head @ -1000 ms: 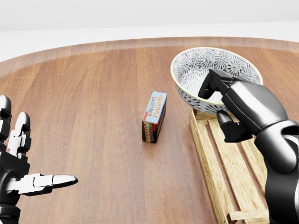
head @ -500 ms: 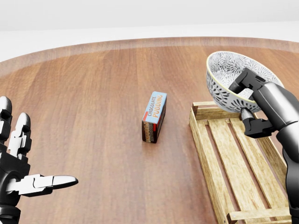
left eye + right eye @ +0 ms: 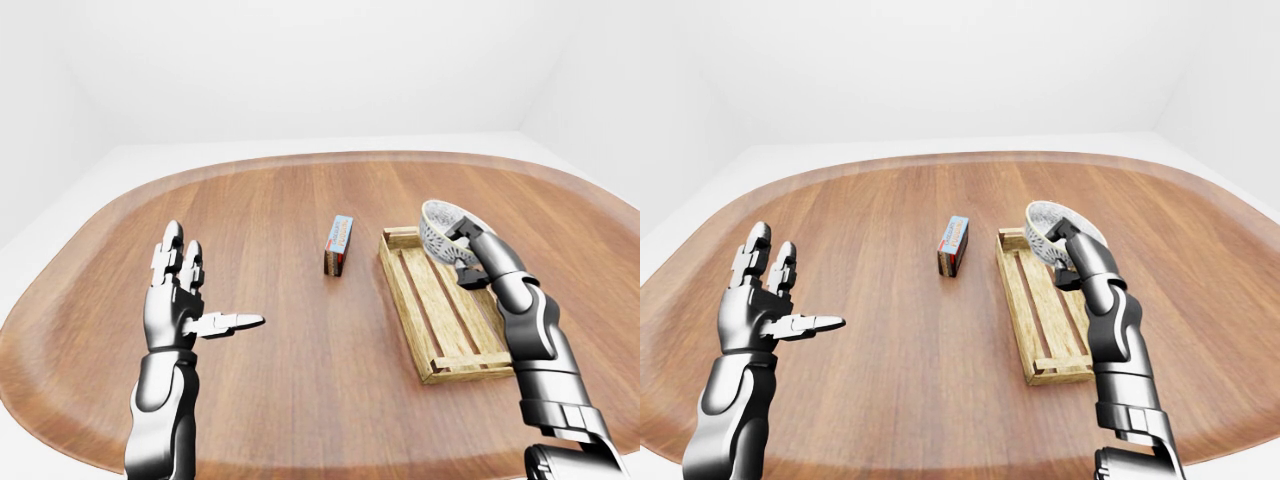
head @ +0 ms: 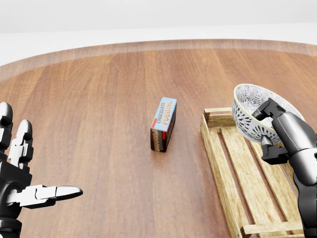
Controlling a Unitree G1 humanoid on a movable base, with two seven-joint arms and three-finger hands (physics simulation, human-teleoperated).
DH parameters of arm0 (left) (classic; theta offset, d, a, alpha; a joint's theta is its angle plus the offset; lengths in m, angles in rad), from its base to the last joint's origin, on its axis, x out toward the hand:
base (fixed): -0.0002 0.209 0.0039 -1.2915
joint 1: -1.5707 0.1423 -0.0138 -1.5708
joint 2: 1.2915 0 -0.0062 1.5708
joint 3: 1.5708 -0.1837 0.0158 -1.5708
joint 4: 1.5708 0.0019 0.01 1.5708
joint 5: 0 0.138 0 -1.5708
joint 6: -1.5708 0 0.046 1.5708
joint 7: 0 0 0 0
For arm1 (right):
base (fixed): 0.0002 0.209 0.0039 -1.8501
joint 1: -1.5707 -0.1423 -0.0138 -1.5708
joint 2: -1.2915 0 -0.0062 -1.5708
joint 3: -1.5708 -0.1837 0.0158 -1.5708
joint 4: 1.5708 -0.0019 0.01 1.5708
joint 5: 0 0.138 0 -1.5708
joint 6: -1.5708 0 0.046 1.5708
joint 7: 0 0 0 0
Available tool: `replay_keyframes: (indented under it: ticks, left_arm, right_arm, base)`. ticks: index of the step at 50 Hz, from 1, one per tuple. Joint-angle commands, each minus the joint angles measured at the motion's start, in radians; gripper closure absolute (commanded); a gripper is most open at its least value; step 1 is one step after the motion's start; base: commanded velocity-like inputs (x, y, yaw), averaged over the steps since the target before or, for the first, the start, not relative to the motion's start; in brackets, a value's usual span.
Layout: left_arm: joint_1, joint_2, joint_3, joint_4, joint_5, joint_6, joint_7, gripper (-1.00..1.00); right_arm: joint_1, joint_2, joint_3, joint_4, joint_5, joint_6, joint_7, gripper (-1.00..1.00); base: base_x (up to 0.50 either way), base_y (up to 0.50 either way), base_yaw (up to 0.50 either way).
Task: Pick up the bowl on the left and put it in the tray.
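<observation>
A white bowl with a dark floral pattern [image 4: 249, 110] hangs tilted over the top end of the wooden slatted tray [image 4: 233, 168], at the right of the head view. My right hand [image 4: 268, 130] is shut on its rim, fingers inside and thumb beneath. Whether the bowl's underside touches the tray's slats I cannot tell. My left hand [image 4: 35, 163] stands open at the lower left with fingers spread, holding nothing, far from bowl and tray.
A chocolate pudding box [image 4: 164, 124] stands on edge on the brown wooden table [image 4: 99, 99], just left of the tray. The table's rounded edge [image 3: 300, 160] curves along the top of the left-eye view, with white floor beyond.
My right hand has carried the bowl to the right and downward, from above the tray's top-left corner to low over its top end. The left hand and pudding box have not moved.
</observation>
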Motion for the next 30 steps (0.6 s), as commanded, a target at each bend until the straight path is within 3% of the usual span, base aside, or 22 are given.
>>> replay_keyframes:
  ticks: [1, 30]
  left_arm:
    - [-0.003, -0.012, -0.031, 0.064, 0.032, 0.000, 0.014, -1.00]
    - [-0.003, -0.013, -0.033, 0.065, 0.033, 0.000, 0.013, -1.00]
  right_arm:
    - [-0.008, 0.006, 0.016, 0.164, -0.033, 0.000, -0.070, 1.00]
    - [-0.016, 0.038, 0.070, 0.349, -0.065, 0.000, -0.178, 1.00]
  base:
    - [0.00, 0.00, 0.00]
    - [0.00, 0.00, 0.00]
